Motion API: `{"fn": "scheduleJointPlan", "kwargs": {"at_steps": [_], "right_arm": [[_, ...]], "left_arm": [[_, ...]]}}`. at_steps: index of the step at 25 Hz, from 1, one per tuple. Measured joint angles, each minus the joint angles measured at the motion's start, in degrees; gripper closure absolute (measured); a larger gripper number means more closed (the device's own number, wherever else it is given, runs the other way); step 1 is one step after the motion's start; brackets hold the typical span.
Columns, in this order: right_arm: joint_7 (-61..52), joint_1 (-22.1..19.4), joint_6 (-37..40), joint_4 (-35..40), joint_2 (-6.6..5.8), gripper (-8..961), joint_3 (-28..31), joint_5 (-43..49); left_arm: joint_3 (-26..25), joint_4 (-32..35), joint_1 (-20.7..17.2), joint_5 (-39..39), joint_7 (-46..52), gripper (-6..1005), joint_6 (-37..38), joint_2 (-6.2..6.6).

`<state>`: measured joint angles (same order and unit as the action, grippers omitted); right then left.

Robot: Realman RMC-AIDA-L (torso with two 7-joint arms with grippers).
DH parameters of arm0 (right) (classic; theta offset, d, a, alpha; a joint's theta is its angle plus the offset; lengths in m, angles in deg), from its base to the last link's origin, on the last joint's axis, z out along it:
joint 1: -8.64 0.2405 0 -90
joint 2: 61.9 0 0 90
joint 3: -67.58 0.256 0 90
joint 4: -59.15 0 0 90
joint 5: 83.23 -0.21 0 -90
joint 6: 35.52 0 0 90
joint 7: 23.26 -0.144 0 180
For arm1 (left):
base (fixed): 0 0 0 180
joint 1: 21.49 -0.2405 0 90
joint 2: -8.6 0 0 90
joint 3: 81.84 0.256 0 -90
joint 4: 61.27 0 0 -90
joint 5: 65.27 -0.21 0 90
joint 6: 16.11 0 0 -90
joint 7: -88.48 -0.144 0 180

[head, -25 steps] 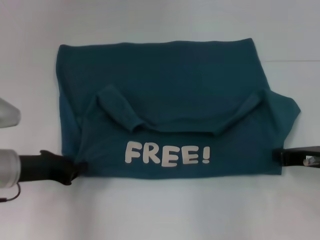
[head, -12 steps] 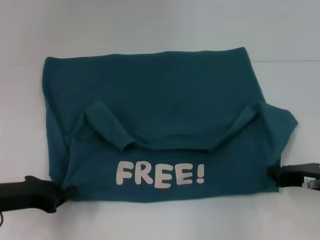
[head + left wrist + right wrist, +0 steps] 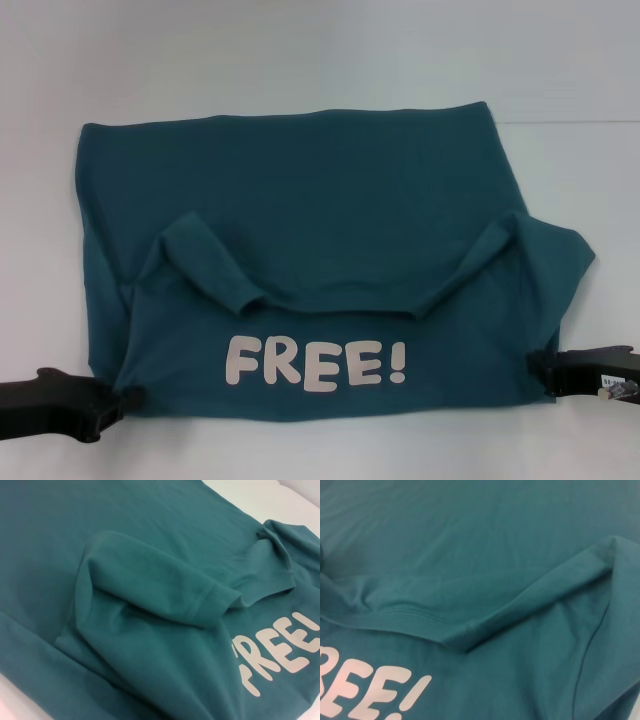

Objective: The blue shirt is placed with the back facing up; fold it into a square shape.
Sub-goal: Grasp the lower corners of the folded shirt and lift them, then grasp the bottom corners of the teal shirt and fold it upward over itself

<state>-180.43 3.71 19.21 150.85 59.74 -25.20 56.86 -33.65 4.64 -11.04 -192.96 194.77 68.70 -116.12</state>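
Both grippers pinch the blue shirt (image 3: 300, 250) at its near corners, left gripper (image 3: 125, 400) and right gripper (image 3: 542, 368) each clamped on cloth, shirt spread on white table (image 3: 320, 50), near part folded over, "FREE!" lettering (image 3: 316, 362) up.

Both grippers, left gripper (image 3: 128, 398) and right gripper (image 3: 538, 366), dragged the blue shirt (image 3: 300, 200)'s folded FREE! lettering (image 3: 317, 362) flap closer to the table's near edge, so the whole shirt slid that way and a bit left.
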Motion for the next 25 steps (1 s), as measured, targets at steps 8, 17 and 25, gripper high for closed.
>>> {"fn": "scheduleJointPlan", "kwargs": {"at_steps": [8,17,25], "right_arm": [[0.24,-1.4,0.98,1.8,0.0,951,-1.16,0.01],[0.62,-2.56,0.91,2.96,0.0,951,-3.29,-1.31],[0.17,-2.68,2.17,4.3,0.0,952,-3.97,-1.58]], "left_arm": [[-1.95,0.22,-0.38,-0.18,-0.29,947,1.4,0.0],[-2.34,0.77,-0.32,-0.5,-0.79,948,3.08,0.0],[-5.01,1.4,-0.74,-0.75,-0.83,948,5.46,0.03]]}}
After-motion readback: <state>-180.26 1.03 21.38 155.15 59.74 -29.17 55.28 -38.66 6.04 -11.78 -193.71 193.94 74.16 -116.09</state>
